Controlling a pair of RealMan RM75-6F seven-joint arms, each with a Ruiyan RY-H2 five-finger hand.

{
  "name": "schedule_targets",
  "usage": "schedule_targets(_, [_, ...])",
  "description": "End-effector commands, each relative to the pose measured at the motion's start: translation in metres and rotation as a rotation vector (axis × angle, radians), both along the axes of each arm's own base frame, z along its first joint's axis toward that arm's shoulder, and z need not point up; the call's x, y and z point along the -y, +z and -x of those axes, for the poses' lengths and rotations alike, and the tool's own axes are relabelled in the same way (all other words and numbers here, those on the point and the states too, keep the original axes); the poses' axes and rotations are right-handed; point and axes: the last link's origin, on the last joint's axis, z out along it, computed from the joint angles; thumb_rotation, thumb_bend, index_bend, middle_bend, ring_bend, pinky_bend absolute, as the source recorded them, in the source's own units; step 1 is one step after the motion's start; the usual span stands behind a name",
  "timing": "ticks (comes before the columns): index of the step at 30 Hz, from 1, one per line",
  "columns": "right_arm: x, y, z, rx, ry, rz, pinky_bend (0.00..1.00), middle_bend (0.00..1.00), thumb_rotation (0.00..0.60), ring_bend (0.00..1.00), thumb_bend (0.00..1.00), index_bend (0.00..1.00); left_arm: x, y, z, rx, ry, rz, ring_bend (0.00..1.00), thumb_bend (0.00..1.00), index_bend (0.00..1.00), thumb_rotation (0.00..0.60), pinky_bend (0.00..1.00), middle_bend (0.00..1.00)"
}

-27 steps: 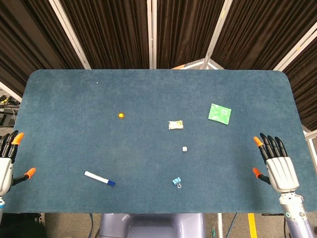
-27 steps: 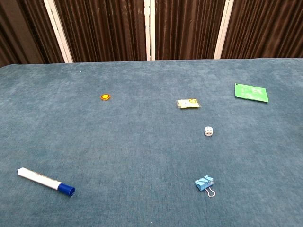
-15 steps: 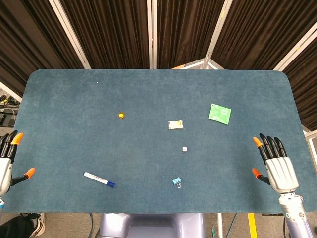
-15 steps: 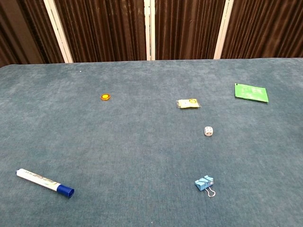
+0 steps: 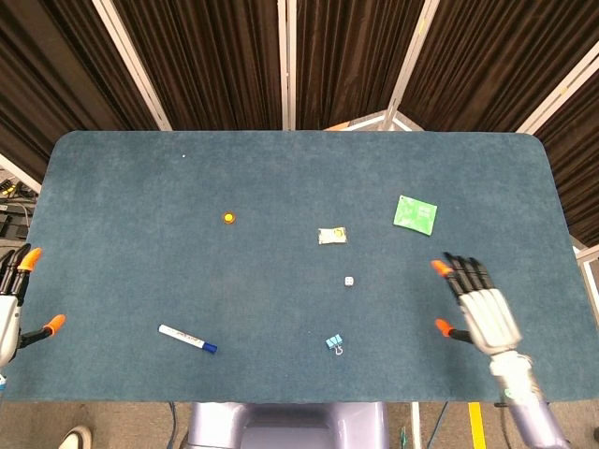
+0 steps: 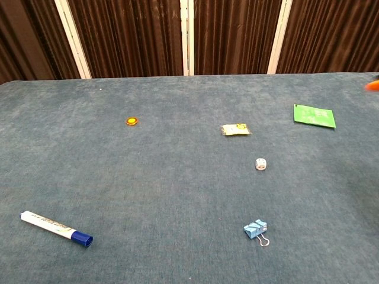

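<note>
The left hand (image 5: 9, 304) hangs just off the desk's (image 5: 122, 187) left edge, fingers spread, holding nothing. Nearest to it, toward the front-left corner, lies a white marker (image 5: 187, 338) with a blue cap, flat and untouched. Farther back sits a small orange disc (image 5: 228, 218). Near the middle lie a yellowish sachet (image 5: 332, 236), a white die (image 5: 349, 281) and, close to the front edge, a blue binder clip (image 5: 333, 342). A green packet (image 5: 415, 214) lies toward the right.

The right hand (image 5: 477, 307) hovers over the desk's right part, fingers apart and empty, with the green packet nearest. Judging by this, nothing has been picked up: all 6 items lie loose, apart from both hands.
</note>
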Motion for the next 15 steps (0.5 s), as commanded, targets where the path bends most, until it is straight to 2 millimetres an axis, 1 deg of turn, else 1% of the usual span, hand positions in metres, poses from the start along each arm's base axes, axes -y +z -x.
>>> schedule_targets(1, [0.026, -0.021, -0.041, 0.024, 0.014, -0.047, 0.0, 0.0, 0.6, 0.0, 0.11, 0.22, -0.001, 0.001, 0.001, 0.002, 0.004, -0.002, 0.0, 0.0, 0.0, 0.6, 0.0, 0.0])
schedule_targets(5, [0.045, -0.042, -0.065, 0.013, -0.016, -0.06, 0.0, 0.0, 0.6, 0.0, 0.11, 0.28, -0.001, 0.002, 0.004, 0.008, 0.011, 0.0, 0.0, 0.0, 0.0, 0.6, 0.0, 0.0])
schedule_targets(11, [0.06, -0.065, -0.09, 0.001, -0.055, -0.09, 0.0, 0.0, 0.6, 0.0, 0.11, 0.3, -0.003, 0.004, 0.007, 0.016, 0.016, 0.0, 0.0, 0.0, 0.0, 0.6, 0.0, 0.0])
schedule_targets(13, [0.063, -0.078, -0.099, -0.005, -0.064, -0.112, 0.0, 0.01, 0.6, 0.0, 0.11, 0.31, -0.003, 0.004, 0.008, 0.017, 0.02, 0.001, 0.0, 0.0, 0.0, 0.6, 0.0, 0.0])
schedule_targets(15, [0.069, -0.1, -0.107, -0.017, -0.078, -0.143, 0.0, 0.02, 0.6, 0.0, 0.11, 0.33, -0.005, 0.006, 0.011, 0.024, 0.033, -0.001, 0.0, 0.0, 0.0, 0.6, 0.0, 0.0])
